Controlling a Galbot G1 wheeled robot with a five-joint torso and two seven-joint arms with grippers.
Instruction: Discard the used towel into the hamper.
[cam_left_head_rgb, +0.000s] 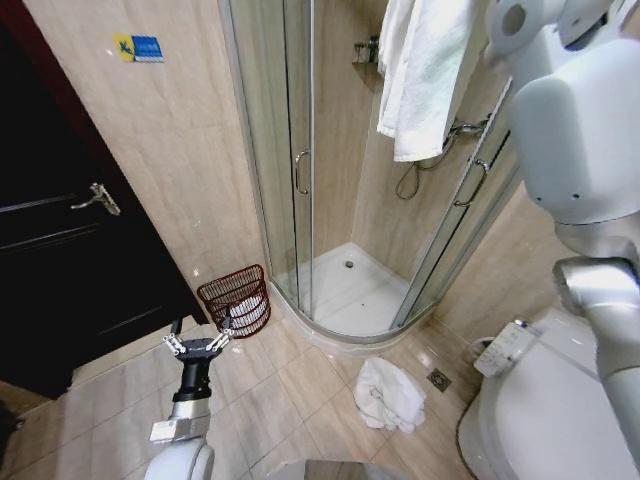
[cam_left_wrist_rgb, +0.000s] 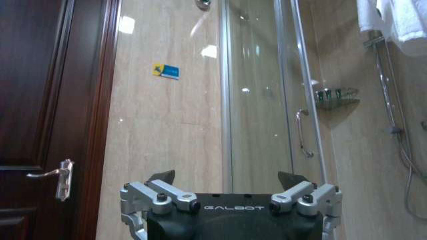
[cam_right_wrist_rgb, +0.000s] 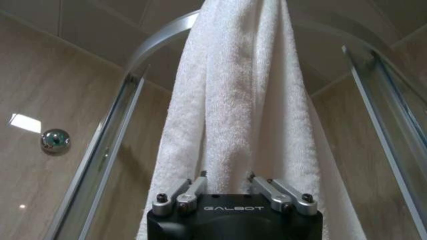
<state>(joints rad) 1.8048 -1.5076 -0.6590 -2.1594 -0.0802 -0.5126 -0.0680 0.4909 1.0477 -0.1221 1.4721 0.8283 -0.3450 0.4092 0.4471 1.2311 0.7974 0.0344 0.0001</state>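
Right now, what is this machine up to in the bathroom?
It is clearing a used towel. Its right gripper is raised at the shower enclosure, its fingers closed on the hanging white towel. The left gripper hangs open and empty low down, near the hamper, which stands on the floor by the shower. Another white towel lies crumpled on the tiles.

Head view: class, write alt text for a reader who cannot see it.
A white towel hangs over the glass shower enclosure. The left gripper, open, is near the hamper on the tiled floor. Another towel lies crumpled there.
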